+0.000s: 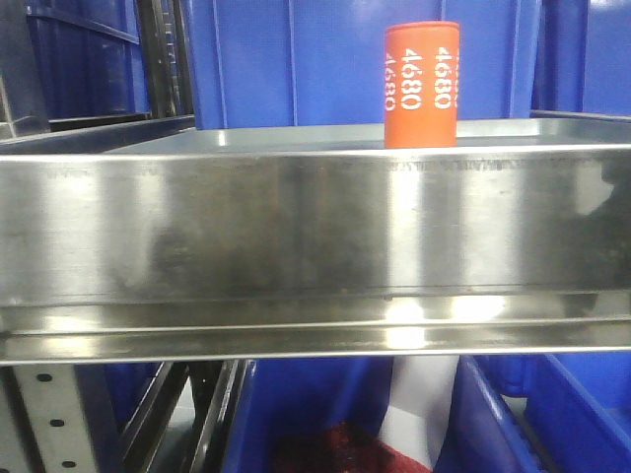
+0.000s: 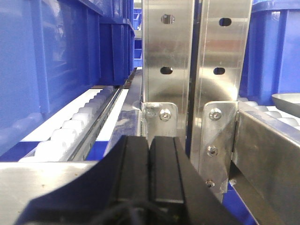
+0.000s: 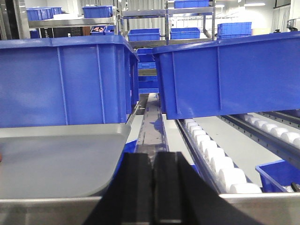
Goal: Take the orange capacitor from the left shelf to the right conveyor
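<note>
Blue bins point(image 3: 61, 79) on roller racks point(image 3: 220, 164)

Orange capacitor standing upright on the steel left shelf.
The orange capacitor point(image 1: 421, 84) is a small cylinder with a flat top and white "4680" printed repeatedly down its side. In the front-facing view it stands upright toward one o'clock, on the flat surface of the left shelf point(image 1: 315, 227). The shelf's front lip hides its base. The shelf is wide, shiny brushed stainless steel and spans the view from nine to three o'clock. Its tall reflective lip fills the middle band, with a folded lower edge toward six o'clock.
</note>
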`<state>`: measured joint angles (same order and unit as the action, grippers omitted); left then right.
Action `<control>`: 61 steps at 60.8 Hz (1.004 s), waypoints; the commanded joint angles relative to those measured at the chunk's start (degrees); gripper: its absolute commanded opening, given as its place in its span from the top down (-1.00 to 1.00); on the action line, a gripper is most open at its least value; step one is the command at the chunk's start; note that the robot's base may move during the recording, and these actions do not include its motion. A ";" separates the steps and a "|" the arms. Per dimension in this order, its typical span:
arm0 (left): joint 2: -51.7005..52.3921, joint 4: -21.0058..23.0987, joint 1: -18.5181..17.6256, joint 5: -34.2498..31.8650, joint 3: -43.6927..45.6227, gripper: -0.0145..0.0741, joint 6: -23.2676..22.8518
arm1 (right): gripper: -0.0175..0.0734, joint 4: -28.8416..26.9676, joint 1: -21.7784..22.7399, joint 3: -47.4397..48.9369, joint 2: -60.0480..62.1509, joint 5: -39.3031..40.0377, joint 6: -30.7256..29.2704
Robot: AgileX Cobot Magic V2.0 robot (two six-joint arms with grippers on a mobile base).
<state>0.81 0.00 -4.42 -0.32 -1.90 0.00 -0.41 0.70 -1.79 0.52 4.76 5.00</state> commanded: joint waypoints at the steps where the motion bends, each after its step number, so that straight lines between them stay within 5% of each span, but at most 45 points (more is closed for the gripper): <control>1: -0.58 0.31 0.14 -4.84 0.45 0.91 0.00 | 0.49 0.41 0.24 -0.10 1.16 5.40 -0.59; 26: -0.58 0.31 0.14 -4.84 0.45 0.91 0.00 | 0.49 0.41 0.24 -0.10 1.16 9.85 -0.48; 45: -0.58 0.31 0.14 -4.84 0.45 0.91 0.00 | 0.49 1.68 0.24 1.72 1.16 26.82 10.81; 61: -0.58 0.31 0.14 -4.84 0.45 0.91 0.00 | 0.49 30.39 -4.24 21.32 -5.27 3.30 34.80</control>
<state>0.81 0.00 -4.42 -0.32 -1.90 0.00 20.18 -1.71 11.67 -0.53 8.39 32.42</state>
